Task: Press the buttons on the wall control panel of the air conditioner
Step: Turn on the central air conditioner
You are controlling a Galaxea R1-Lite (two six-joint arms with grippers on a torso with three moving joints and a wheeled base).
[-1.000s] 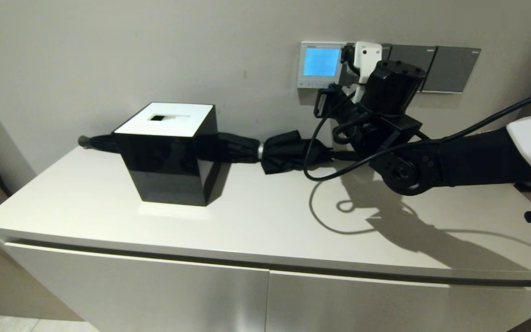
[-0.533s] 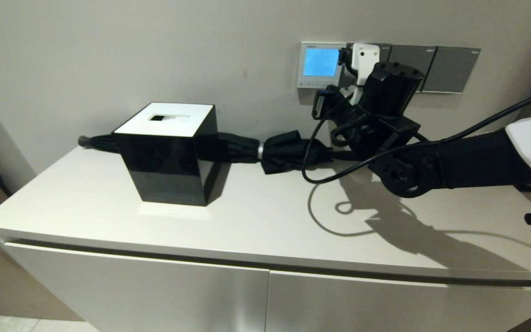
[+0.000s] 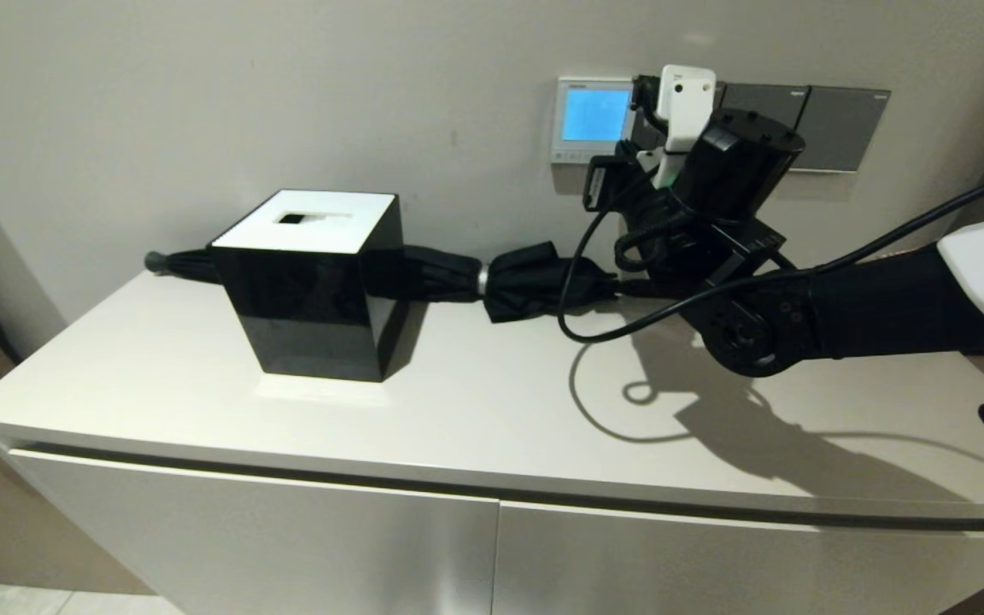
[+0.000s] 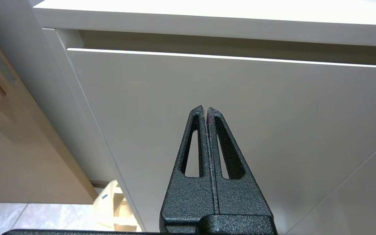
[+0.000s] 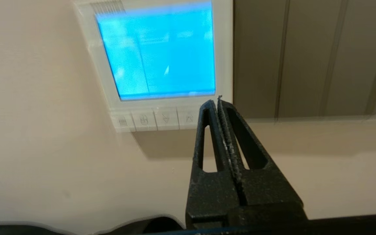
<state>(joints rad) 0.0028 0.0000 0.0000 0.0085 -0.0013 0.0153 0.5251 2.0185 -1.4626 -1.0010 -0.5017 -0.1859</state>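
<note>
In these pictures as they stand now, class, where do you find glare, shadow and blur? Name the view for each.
Head view: the arm and its cable cast hard shadows on the cabinet top; the control panel glows blue. Right wrist view: the lit screen is washed out and smeared, the buttons soft, the shut right gripper crisp. Left wrist view: the left gripper is sharp, and the cabinet's top edge is overexposed.

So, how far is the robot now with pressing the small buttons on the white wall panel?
The white-framed panel's screen is lit blue, so a press may be done already. In hand: the shut right claw points at the right end of the pale button row; contact is unclear. Whether more buttons remain cannot be told. The left claw is parked, shut, before the white cabinet front.
</note>
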